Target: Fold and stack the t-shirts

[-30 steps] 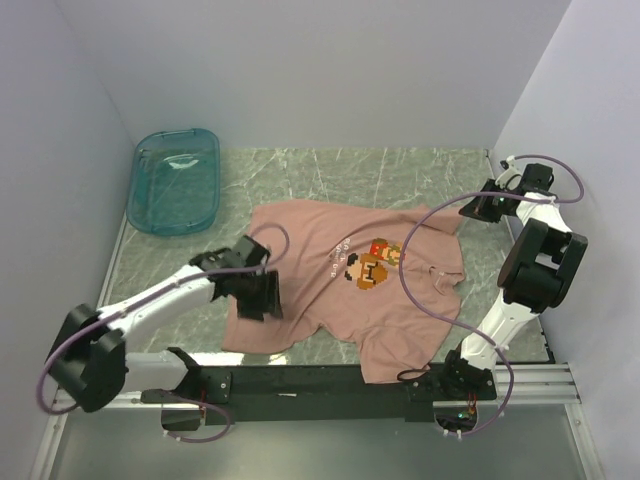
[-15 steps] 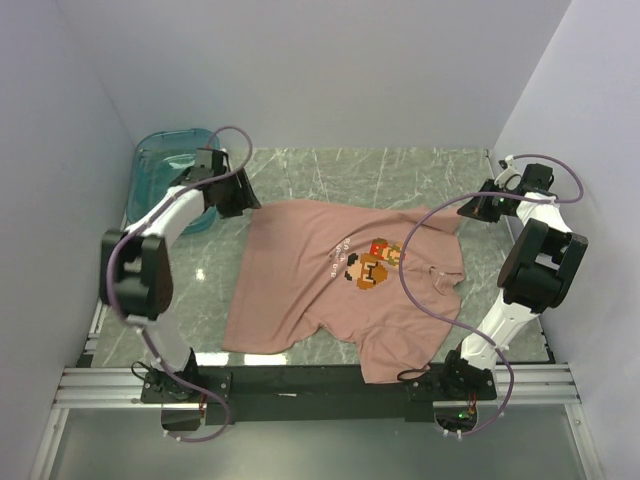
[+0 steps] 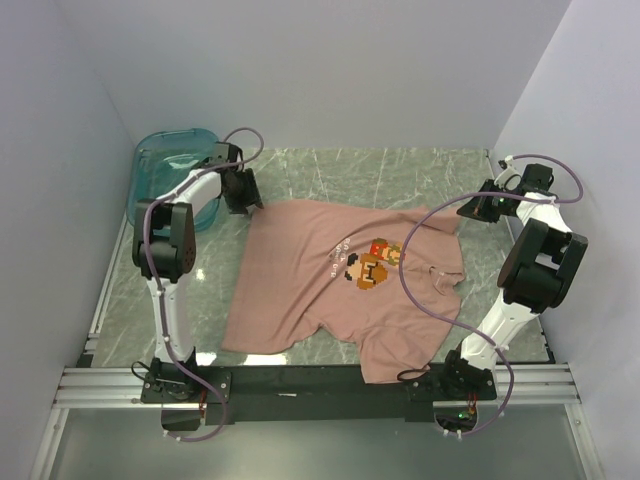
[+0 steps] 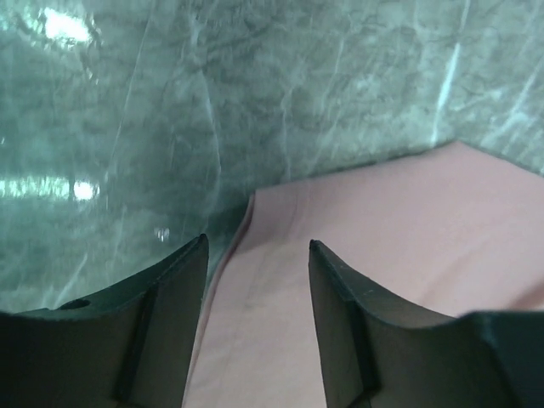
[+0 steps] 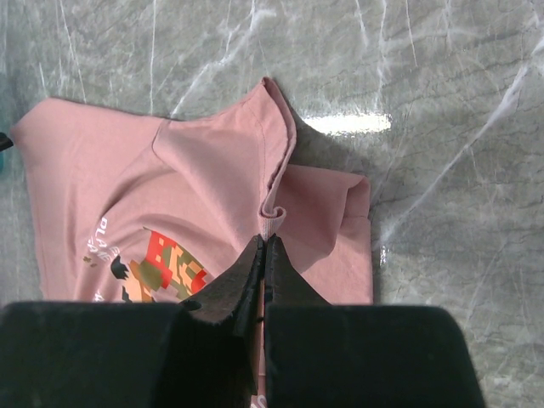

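Seen from above, a dusty-pink t-shirt [image 3: 340, 290] lies spread and lightly rumpled across the middle of the marble table [image 3: 400, 170], print side up. A teal bin [image 3: 172, 180] sits at the upper left of the frame. The cloth looks light, soft and limp, likely to sag and drag rather than hold any shape, so corners, hems and sleeve edges seem the sensible places to pinch. The left gripper [image 3: 243, 192] hovers at the shirt's upper-left corner, just beside the bin. The right gripper [image 3: 470, 210] sits at the shirt's upper-right corner. From the left wrist, the left gripper [image 4: 257, 246] stands about half open with nothing between its fingers. It hangs over the shirt's edge, with pink cloth in the lower right of the frame and bare marble in the upper left. From the right wrist, the right gripper [image 5: 264, 246] is closed tight, and its tips meet a curled ridge of the sleeve at mid-frame. Whether any cloth is actually pinched between them cannot be told from here.
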Controlling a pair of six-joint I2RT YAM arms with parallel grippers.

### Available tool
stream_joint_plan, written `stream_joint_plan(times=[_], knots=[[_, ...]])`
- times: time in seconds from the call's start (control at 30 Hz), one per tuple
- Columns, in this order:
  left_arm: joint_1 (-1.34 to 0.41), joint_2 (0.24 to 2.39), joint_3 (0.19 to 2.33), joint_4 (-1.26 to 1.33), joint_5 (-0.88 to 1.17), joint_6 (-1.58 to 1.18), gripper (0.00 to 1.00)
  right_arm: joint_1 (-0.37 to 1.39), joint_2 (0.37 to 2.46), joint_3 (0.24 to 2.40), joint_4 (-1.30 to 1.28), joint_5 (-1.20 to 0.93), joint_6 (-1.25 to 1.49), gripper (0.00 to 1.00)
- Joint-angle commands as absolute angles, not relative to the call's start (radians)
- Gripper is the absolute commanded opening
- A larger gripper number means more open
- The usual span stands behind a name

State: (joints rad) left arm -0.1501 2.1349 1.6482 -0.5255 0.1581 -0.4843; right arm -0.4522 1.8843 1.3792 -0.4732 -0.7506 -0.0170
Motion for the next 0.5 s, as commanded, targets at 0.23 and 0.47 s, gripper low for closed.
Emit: stream_joint_plan(times=[0.23, 0.47], knots=[[-0.150, 2.229, 1.740, -0.569, 0.247, -0.434, 0.38, -0.460, 1.884, 1.388, -0.482, -0.767, -0.031, 0.00], [-0.153, 2.085, 1.631, -0.453, 0.308, -0.393, 0.01, -0.460, 1.885, 1.387, -0.488, -0.767, -0.034, 0.00]])
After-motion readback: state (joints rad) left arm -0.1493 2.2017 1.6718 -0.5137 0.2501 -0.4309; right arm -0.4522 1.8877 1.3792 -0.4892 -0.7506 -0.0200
